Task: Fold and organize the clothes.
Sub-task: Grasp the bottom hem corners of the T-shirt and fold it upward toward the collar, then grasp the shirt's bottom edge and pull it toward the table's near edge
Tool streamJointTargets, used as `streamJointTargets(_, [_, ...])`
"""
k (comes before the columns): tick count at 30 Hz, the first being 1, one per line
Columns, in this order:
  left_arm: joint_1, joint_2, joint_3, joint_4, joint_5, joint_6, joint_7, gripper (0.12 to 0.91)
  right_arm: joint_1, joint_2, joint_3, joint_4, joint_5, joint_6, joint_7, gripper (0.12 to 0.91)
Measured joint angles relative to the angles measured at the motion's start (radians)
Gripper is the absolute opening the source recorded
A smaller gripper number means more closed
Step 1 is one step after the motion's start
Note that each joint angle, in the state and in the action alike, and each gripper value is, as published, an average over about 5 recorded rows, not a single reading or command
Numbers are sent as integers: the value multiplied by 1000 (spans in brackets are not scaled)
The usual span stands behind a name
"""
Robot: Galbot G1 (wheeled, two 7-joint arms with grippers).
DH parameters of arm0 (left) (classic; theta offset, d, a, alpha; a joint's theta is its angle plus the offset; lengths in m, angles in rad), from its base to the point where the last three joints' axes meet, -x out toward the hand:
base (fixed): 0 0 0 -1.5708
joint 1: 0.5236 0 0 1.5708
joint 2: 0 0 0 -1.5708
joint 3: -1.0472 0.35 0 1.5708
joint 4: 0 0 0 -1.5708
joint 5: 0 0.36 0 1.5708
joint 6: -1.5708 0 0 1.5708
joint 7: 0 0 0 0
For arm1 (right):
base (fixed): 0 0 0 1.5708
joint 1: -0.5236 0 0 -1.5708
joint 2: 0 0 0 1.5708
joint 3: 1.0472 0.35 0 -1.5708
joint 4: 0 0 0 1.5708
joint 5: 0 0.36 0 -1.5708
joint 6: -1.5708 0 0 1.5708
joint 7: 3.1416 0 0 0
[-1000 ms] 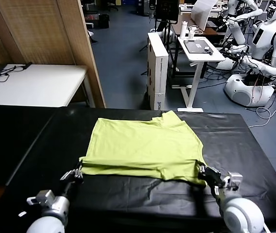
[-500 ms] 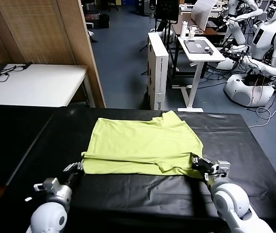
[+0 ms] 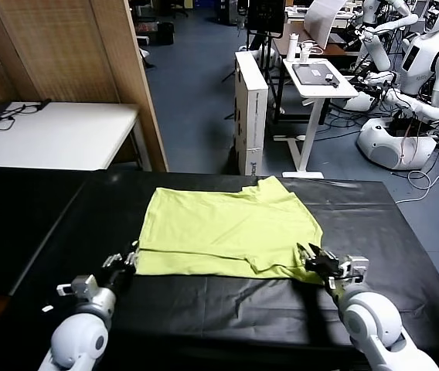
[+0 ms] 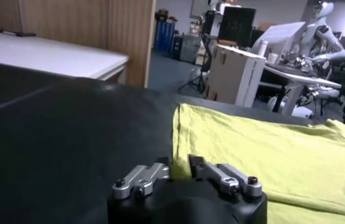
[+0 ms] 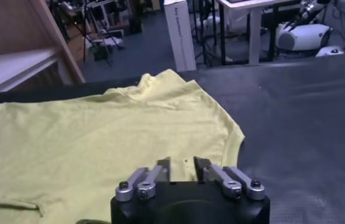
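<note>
The clothes are one lime yellow-green T-shirt (image 3: 227, 228) lying folded and flat on the black table (image 3: 204, 309). My left gripper (image 3: 131, 258) rests low at the shirt's near left corner. In the left wrist view the left gripper (image 4: 179, 165) stands open, with the shirt (image 4: 269, 152) edge lying in the gap. My right gripper (image 3: 311, 255) is at the near right corner. Seen from the right wrist, the right gripper (image 5: 182, 164) is open just over the shirt (image 5: 99, 140), gripping nothing.
A white table (image 3: 57, 131) and a wooden panel (image 3: 65, 46) stand at the back left. Beyond the black table are a tall white box (image 3: 250, 108), a white stand desk (image 3: 320, 77) and other robots (image 3: 405, 116).
Both grippers moved away from me with the shirt's near edge, which now lies flat. Both went from shut on the fabric to open.
</note>
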Motion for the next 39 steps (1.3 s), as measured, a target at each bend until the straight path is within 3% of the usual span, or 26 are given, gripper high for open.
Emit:
streamJointTargets(8, [91, -49, -14, -74, 24, 17, -14, 907, -128, -70, 49, 55, -6, 6, -35, 907])
streamJointTargets(16, [111, -66, -15, -75, 38, 11, -5, 907, -160, -76, 41, 38, -32, 11, -45, 884])
streamJointTargets(23, [118, -73, -13, -65, 36, 6, -1, 907, -161, -69, 29, 18, -50, 13, -48, 686])
streamJointTargets(26, [124, -77, -10, -66, 38, 3, 6, 880, -161, -68, 24, 15, -58, 13, -51, 538])
streamJointTargets(29, [126, -80, -6, -64, 43, -2, 11, 788, -163, -68, 22, 14, -64, 13, -53, 352])
streamJointTargets(33, [127, -79, -5, -56, 50, -10, 16, 554, -165, -71, 25, 19, -64, 14, -52, 173])
streamJointTargets(39, [134, -73, -10, -55, 58, -16, 26, 201, -168, -80, 30, 32, -59, 8, -36, 140])
